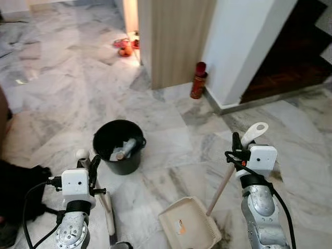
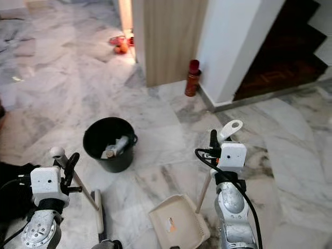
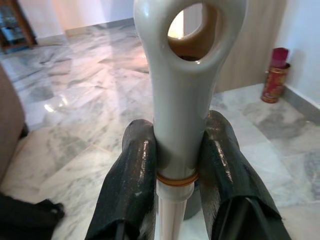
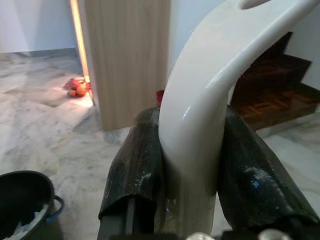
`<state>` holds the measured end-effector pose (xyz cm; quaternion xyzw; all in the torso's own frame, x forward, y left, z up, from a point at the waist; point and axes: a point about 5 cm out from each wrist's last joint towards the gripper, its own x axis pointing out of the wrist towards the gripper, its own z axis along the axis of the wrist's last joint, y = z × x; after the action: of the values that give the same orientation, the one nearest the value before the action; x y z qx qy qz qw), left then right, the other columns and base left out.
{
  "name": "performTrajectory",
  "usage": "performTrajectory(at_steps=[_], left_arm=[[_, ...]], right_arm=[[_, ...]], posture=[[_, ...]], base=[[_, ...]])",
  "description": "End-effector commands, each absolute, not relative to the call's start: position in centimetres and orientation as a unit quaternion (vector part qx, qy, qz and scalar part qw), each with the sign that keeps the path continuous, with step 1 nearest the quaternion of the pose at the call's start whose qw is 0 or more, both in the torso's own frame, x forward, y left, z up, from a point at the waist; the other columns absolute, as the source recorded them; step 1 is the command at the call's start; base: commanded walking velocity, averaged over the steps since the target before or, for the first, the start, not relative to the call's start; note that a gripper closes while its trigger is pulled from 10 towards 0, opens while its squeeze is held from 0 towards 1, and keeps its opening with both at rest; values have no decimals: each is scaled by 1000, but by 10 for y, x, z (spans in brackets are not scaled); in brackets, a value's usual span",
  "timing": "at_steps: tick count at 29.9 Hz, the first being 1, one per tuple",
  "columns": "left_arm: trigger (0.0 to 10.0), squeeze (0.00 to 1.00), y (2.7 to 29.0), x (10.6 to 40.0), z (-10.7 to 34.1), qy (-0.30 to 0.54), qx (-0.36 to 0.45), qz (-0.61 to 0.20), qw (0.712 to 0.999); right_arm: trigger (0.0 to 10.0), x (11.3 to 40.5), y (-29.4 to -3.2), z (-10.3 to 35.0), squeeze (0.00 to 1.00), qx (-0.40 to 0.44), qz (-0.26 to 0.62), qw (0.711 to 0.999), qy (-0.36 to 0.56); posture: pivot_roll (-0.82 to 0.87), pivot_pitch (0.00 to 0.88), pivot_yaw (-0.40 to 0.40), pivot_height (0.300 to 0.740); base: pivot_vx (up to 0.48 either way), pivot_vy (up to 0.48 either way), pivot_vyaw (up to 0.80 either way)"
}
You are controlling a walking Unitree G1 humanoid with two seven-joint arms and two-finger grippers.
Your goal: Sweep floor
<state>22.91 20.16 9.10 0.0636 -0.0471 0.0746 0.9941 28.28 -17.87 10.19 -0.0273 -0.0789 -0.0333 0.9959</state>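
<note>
The cream dustpan (image 1: 189,224) lay on the marble floor (image 1: 155,135) near the robot, its handle (image 4: 200,125) clamped by the right gripper (image 4: 192,165). The left gripper (image 3: 177,180) clasped the broom handle (image 3: 182,100) at near left. A black bucket (image 1: 120,146) stood just beyond.

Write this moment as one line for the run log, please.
left gripper: shut on broom handle | right gripper: shut on dustpan handle | dustpan: on floor | black bucket: ahead, holds trash

Silver arms, white boxy wrist units, looping black cables — black-fingered left hand (image 1: 94,165) and right hand (image 1: 236,142).
</note>
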Motion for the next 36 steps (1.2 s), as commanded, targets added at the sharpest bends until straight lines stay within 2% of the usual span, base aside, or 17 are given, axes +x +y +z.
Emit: performTrajectory(at_steps=[1, 20, 29, 36], left_arm=[[10000, 0, 201, 229, 91, -49, 68, 72, 994], [10000, 0, 199, 231, 90, -48, 81, 76, 993], [10000, 0, 200, 235, 92, -52, 76, 73, 993], [10000, 0, 206, 240, 97, -53, 91, 56, 993]], right_arm=[[10000, 284, -181, 106, 0, -29, -37, 995, -86], [10000, 287, -181, 108, 0, -34, -34, 995, -86], [10000, 288, -178, 107, 0, -31, -35, 995, -87], [10000, 289, -168, 104, 0, -16, -43, 995, -88]], posture=[[23, 152, -53, 740], [17, 140, -67, 740], [32, 137, -48, 740], [53, 122, 7, 740]], base=[[0, 0, -800], [0, -132, -800], [0, -102, -800], [0, 0, 0]])
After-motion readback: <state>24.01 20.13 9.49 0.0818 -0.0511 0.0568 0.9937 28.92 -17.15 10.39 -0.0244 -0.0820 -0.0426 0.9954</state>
